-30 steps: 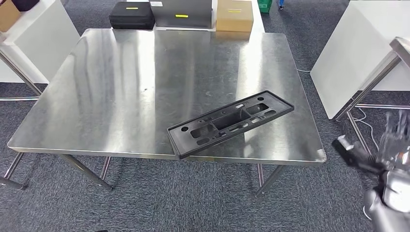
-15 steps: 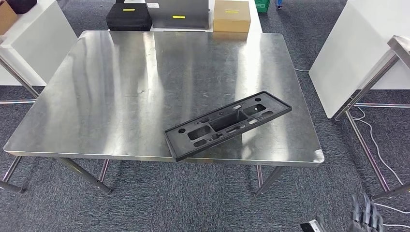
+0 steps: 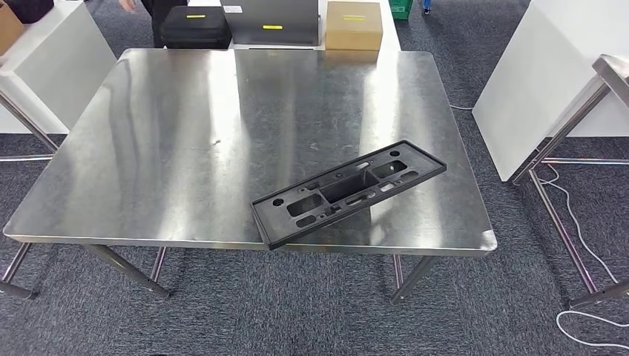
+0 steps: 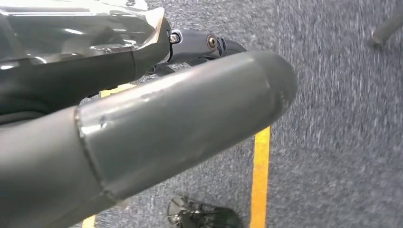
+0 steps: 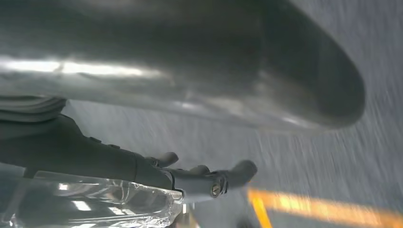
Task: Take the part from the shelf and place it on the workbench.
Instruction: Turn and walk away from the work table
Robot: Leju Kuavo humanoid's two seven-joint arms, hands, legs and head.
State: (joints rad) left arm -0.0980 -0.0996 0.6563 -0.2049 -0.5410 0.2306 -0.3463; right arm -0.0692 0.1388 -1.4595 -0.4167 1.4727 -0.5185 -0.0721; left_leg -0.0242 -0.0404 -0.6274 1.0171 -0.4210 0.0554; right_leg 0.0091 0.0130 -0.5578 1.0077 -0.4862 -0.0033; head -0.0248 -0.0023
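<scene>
From the head view we see the black part (image 3: 348, 192), a long flat plastic frame with several openings, lying on the steel workbench (image 3: 185, 133). It lies at an angle near the front edge, on the right half, and its near left corner reaches a little over that edge. Behind the workbench stand a black case (image 3: 197, 26), a grey box (image 3: 272, 20) and a brown carton (image 3: 354, 24). A white cabinet (image 3: 545, 70) stands to the right, with a white cable (image 3: 575, 222) on the grey carpet beside it.

In the left wrist view we look along the left hand (image 4: 157, 118). Its thick grey thumb (image 4: 190, 114) crosses the picture and the darker fingers (image 4: 199, 45) lie stretched out beside it, apart from it, with nothing between them. Below is the grey carpet with a yellow line (image 4: 260, 180).

In the right wrist view we meet the right hand (image 5: 190, 123). The thumb (image 5: 190, 61) is very close to the lens and blurred, so we judge with some care: the dark fingers (image 5: 214, 178) seem stretched out and separate from the thumb, holding nothing. A yellow floor stripe (image 5: 323, 209) shows behind them, also blurred.
</scene>
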